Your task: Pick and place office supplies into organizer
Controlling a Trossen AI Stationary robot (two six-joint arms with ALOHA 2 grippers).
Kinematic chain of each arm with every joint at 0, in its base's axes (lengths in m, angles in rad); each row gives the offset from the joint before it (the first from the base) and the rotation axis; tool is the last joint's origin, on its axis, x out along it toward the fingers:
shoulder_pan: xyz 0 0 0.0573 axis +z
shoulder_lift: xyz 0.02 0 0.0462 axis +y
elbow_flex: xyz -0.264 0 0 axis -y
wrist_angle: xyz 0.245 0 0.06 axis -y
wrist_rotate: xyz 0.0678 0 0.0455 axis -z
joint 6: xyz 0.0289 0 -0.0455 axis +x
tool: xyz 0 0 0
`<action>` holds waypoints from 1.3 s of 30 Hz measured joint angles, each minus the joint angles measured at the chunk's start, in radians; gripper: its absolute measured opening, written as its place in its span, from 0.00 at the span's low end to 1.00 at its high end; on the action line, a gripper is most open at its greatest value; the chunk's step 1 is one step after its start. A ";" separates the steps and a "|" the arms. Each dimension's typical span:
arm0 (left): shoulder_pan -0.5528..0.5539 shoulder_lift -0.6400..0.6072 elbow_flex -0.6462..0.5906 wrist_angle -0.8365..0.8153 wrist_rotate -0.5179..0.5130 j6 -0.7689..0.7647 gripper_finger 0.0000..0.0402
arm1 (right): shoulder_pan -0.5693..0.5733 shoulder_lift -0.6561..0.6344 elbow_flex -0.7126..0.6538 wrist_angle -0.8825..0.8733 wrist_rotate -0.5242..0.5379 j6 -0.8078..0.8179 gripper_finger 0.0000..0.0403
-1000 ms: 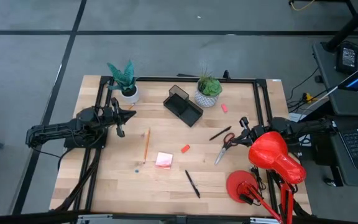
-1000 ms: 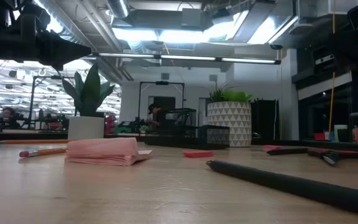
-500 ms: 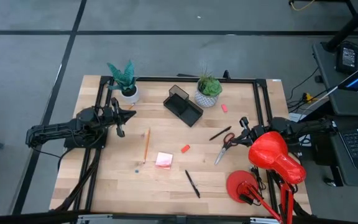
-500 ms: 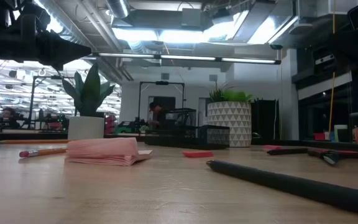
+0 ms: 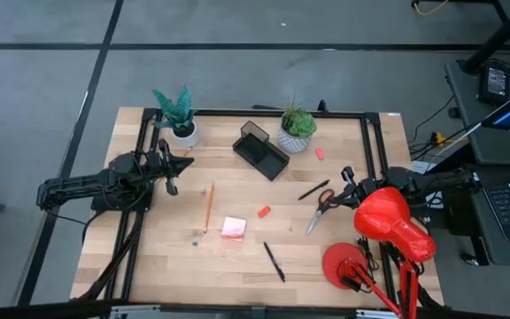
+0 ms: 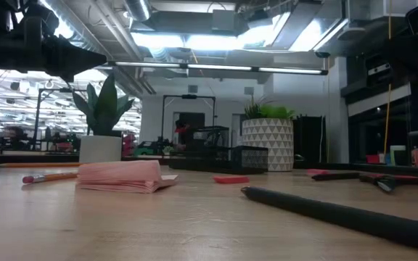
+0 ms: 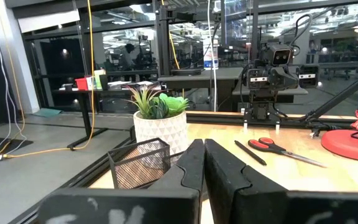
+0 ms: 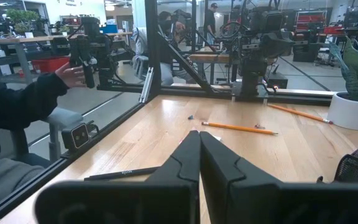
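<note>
organizer [image 5: 261,150]: holds no supplies | pencil [image 5: 208,206], pad [image 5: 234,228], scissors [image 5: 320,206]: on worktop [image 5: 168,257] | left tool [image 5: 187,163]: closed, holds nothing | right tool [image 5: 331,183]: closed, holds nothing

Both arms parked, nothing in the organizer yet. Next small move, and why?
Probably open the right hand and reach for the scissors, the nearest supply. Both hands are shut and empty; the left hand waits near the pencil. The organizer looks empty.

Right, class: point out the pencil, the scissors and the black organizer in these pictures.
pencil [image 5: 208,206]: high view, middle of its shaft.
scissors [image 5: 325,197]: high view, red handles.
black organizer [image 5: 261,151]: high view, on its low tray part.
</note>
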 joint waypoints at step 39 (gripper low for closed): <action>0.000 0.000 0.000 0.002 0.000 -0.053 0.02 | 0.000 0.000 0.000 0.001 0.000 0.001 0.03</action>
